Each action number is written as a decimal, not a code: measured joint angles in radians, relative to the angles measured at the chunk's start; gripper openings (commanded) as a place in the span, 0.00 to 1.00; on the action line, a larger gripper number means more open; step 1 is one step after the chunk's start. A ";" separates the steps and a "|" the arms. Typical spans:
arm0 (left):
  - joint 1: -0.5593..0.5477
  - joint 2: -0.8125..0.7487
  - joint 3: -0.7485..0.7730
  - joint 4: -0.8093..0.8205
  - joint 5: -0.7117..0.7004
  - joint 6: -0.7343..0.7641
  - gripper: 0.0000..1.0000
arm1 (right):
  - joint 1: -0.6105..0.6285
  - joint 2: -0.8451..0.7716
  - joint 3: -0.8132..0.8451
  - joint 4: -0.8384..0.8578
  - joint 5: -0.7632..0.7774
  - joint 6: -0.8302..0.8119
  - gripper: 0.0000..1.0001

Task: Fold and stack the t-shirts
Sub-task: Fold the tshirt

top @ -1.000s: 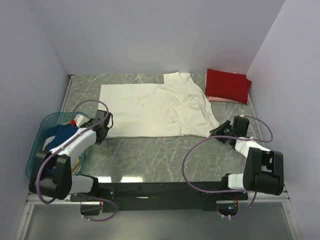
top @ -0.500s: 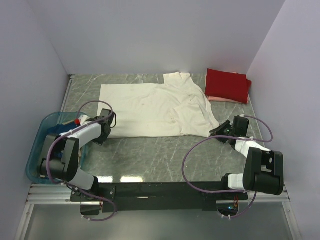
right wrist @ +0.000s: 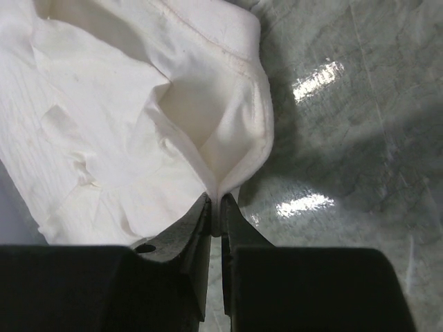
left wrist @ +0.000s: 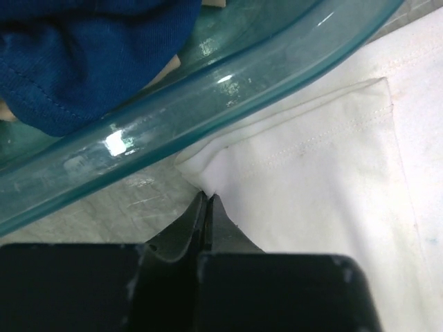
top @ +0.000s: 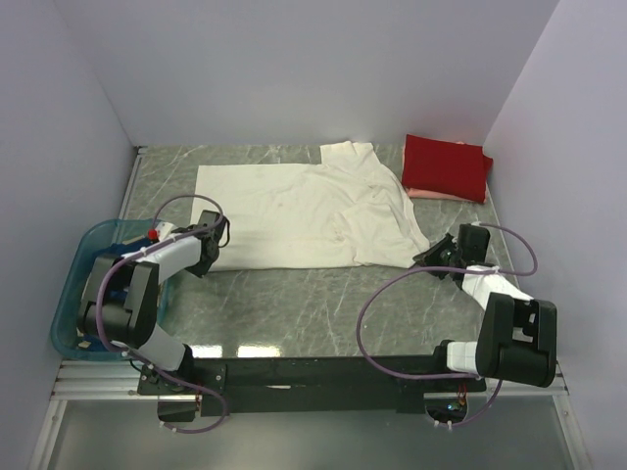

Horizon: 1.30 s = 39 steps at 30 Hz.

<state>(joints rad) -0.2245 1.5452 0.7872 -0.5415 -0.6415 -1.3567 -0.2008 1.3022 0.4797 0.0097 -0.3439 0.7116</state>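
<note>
Left gripper [left wrist: 209, 199] is pinching the 8 o'clock corner of the cream-white cloth t-shirt [top: 284, 211] beside the teal plastic basket [left wrist: 208, 90] — right gripper [right wrist: 216, 202] its 4 o'clock edge; wrist views alone are showing this.

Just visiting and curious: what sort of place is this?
Probably a robot test booth: plain walls box in a marble-look table, two arms bolted at its edge, a cream-white t-shirt spread on it.

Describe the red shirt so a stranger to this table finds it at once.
Look to the far right corner of the grey marbled table. A folded stack lies there, and the red t-shirt is its top layer, on a pale pink t-shirt. Unlike the cream-white t-shirt spread out beside it, it is folded and red.
</note>
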 measured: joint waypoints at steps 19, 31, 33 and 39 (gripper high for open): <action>-0.031 -0.358 -0.134 -0.140 0.027 -0.052 0.01 | -0.068 -0.278 0.059 -0.394 0.167 -0.046 0.00; -0.063 -0.569 -0.276 -0.273 0.084 -0.213 0.01 | -0.073 -0.488 0.055 -0.644 0.248 0.018 0.00; -0.063 -0.589 -0.299 -0.279 0.096 -0.233 0.01 | -0.073 -0.504 0.055 -0.669 0.254 0.030 0.09; -0.063 -0.616 -0.327 -0.290 0.119 -0.257 0.53 | -0.079 -0.488 0.052 -0.707 0.265 0.039 0.69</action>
<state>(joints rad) -0.2878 0.9295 0.4599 -0.8318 -0.5220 -1.6135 -0.2802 0.8146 0.5320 -0.6971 -0.0788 0.7506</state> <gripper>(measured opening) 0.337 0.545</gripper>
